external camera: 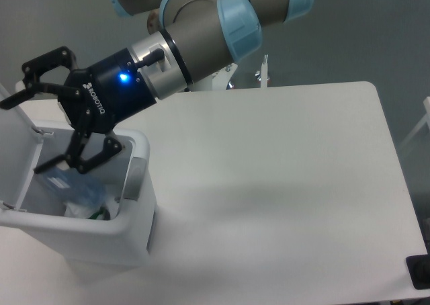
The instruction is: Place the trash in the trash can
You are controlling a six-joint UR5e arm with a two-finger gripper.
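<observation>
Our gripper [25,134] hangs over the open trash can [127,234] at the desk's [282,177] left end, fingers spread apart and holding nothing. The bottle [70,186] lies just below it inside the bin, slanting down toward the wrapper [86,209]. Both pieces sit inside, so we judge any coming move is to the right and clear.

Trash can [131,241]: white plastic bin, rounded-rectangular, grey latch tab on its right wall. Stands upright at the front-left of the table; flat lid [13,140] hinged open and raised at the left edge of view.

Plastic bottle [67,184]: clear, crushed, with bluish tint. Lies tilted inside the bin, below the rim, atop the other contents.

Plastic wrapper [84,207]: crumpled, translucent white, a small green edge showing. Lies at the bottom of the bin beside the front wall, partly under the bottle.
</observation>
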